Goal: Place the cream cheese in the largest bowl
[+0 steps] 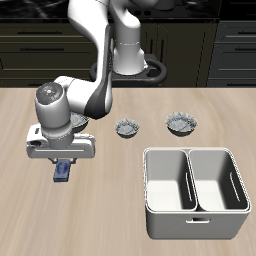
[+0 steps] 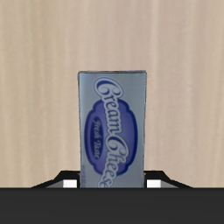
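The cream cheese [image 1: 63, 172] is a small grey box with a dark blue label, near the table's front on the wooden table [image 1: 120, 200]. My gripper [image 1: 63, 164] is down on it. In the wrist view the box [image 2: 111, 127] fills the space between my two fingertips [image 2: 66, 180], which press against its long sides, so my gripper [image 2: 111, 182] is shut on it at table height. Two grey ruffled bowls show farther back: a small one [image 1: 128, 128] and a wider one [image 1: 182, 123]. A third bowl is hidden, so I cannot tell which is the largest.
A white two-compartment bin [image 1: 194, 190] stands near the table's front edge, in front of the bowls. My arm's elbow and forearm [image 1: 85, 95] rise between the gripper and the bowls.
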You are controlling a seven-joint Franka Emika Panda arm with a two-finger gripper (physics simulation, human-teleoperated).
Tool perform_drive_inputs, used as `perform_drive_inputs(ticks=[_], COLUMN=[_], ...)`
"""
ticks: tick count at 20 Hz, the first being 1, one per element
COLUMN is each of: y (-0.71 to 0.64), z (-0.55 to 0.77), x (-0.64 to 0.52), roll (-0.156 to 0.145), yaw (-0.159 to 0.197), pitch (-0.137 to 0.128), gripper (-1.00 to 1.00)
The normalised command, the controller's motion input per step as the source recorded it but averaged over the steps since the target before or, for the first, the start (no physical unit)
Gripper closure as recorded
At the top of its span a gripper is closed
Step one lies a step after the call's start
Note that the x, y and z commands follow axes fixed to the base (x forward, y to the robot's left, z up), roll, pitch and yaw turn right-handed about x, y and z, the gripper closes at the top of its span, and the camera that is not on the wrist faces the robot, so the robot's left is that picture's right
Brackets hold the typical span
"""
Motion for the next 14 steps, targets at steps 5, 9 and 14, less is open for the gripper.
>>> perform_drive_inputs(ticks=[5,9,14], y=[0.00,0.01,0.06], z=[0.07,0.35,0.44], x=[0.02,-0.02,0.01], roll=[-0.001,-0.033,-0.011], yaw=[0.003,0.014,0.006], pitch=[-0.022,-0.044,-0.048], gripper=[1.00,1.00,1.00])
